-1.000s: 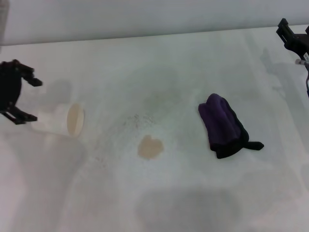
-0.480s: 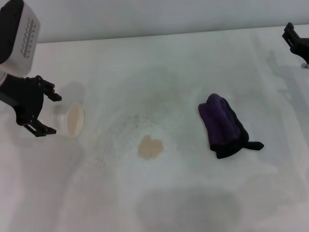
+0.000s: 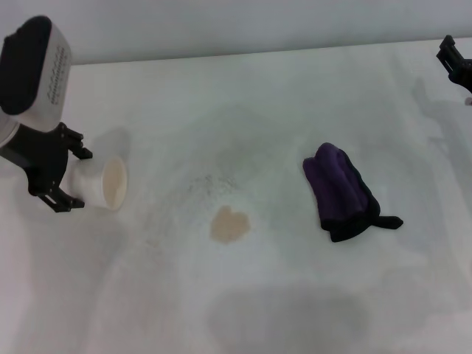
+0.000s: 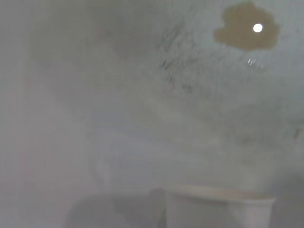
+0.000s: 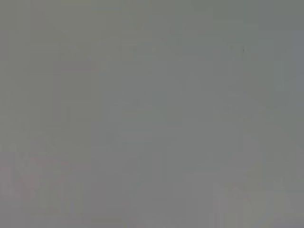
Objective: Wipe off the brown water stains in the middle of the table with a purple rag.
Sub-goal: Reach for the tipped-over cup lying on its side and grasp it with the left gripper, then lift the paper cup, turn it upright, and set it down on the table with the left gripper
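Moved: left gripper point(image 3: 70, 177) has swung in from the left edge and moved in close to the cup point(image 3: 99, 182) since the earlier frames; its white wrist housing is now in view above it. Right gripper point(image 3: 457, 61) has pulled back toward the far right edge, only a black tip left showing.
Left gripper: black fingers spread, one on each side of the cup's closed end; touching or just clear, cannot tell.
Cup: white, lying on its side at the left of the table point(image 3: 258, 96), tan inside facing the middle. Left wrist view shows its white rim point(image 4: 218, 202) close up.
Right gripper: far right, upper corner, well apart from everything; spread or clenched, cannot tell. Right wrist view is flat grey, nothing readable.
Brown water stains point(image 3: 229, 224): one small tan heart-shaped blotch near the table centre, untouched, between cup and rag. Also seen in left wrist view point(image 4: 237, 35) with a bright glint on it.
Purple rag point(image 3: 339, 190): bunched dark purple cloth with black edge and short black tail, lying on the table right of the stain, well apart from it, no gripper on it.
Speckles point(image 3: 210, 182): faint grey dots just beyond the stain, toward the far side.
Table: white, matte, faint grey smudges.
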Controlling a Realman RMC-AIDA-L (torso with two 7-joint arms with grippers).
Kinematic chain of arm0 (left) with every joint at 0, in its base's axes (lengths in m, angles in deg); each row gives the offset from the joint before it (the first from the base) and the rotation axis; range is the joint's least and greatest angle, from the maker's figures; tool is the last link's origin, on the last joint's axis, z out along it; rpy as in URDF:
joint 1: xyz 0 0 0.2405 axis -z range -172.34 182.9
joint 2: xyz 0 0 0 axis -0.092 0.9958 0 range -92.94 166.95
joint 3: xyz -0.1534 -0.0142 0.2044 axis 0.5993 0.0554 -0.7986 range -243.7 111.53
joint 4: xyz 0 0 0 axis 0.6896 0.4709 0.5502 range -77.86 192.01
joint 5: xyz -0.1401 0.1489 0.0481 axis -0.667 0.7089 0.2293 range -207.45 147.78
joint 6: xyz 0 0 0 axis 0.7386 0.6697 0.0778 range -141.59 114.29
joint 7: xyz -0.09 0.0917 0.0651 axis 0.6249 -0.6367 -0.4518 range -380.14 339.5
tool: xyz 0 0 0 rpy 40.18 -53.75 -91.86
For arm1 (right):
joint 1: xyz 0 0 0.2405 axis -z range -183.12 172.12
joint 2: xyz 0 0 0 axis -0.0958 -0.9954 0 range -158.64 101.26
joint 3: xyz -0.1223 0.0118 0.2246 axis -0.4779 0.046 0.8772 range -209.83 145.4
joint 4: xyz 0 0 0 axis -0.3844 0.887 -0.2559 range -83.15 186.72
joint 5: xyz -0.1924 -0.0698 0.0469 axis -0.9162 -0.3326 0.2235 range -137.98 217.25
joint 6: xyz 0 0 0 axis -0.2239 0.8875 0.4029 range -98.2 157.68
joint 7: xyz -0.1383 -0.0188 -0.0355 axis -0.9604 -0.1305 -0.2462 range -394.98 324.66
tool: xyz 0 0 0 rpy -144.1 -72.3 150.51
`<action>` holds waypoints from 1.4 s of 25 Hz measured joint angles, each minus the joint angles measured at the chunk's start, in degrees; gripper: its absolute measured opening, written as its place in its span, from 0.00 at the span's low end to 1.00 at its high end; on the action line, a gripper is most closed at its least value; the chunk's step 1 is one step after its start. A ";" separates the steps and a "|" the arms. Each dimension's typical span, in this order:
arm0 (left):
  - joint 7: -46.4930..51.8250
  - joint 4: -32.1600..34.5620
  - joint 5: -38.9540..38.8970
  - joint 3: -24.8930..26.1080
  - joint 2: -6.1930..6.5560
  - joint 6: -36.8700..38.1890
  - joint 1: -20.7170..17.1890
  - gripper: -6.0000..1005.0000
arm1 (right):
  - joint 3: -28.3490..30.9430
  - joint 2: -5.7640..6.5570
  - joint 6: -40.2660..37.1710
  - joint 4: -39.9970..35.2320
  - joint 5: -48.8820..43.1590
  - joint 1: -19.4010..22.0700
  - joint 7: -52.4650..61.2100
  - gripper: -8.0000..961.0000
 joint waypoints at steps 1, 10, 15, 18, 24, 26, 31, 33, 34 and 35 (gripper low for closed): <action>0.37 0.72 0.37 0.00 -0.01 -1.27 -0.27 0.87 | 0.00 0.00 0.00 0.00 0.00 0.00 0.00 0.89; 0.79 4.21 0.60 0.01 0.12 -8.05 -2.04 0.87 | 0.00 -0.01 -0.03 0.00 0.00 0.05 0.00 0.89; 0.88 5.61 0.73 0.00 0.15 -8.69 -2.25 0.86 | 0.00 -0.09 -0.03 0.00 0.00 0.00 0.00 0.89; 0.90 5.77 0.68 0.01 0.16 -9.06 -2.37 0.85 | 0.00 -0.10 -0.03 0.00 0.00 -0.01 0.00 0.89; 2.51 5.46 -1.87 0.07 0.09 -9.22 -2.63 0.84 | 0.00 -0.09 -0.03 0.00 0.00 0.00 0.00 0.89; 4.09 5.24 -4.04 0.09 0.12 -9.27 -2.63 0.80 | 0.00 -0.09 -0.03 0.00 0.00 0.04 0.00 0.89; 6.69 4.02 -12.33 0.09 0.14 -8.83 -3.61 0.75 | -0.01 0.06 -0.02 0.00 -0.07 0.10 0.00 0.89; 6.97 3.84 -16.76 0.09 0.12 -8.77 -4.65 0.75 | -0.13 0.12 -0.02 -0.06 -0.25 0.24 0.00 0.89; 7.01 3.90 -18.81 0.09 0.11 -8.77 -5.16 0.75 | -0.32 0.17 -0.02 -0.15 -0.35 0.36 0.00 0.89; 7.04 4.02 -21.20 0.09 0.11 -8.76 -5.74 0.75 | -0.32 0.17 -0.02 -0.15 -0.35 0.36 0.00 0.89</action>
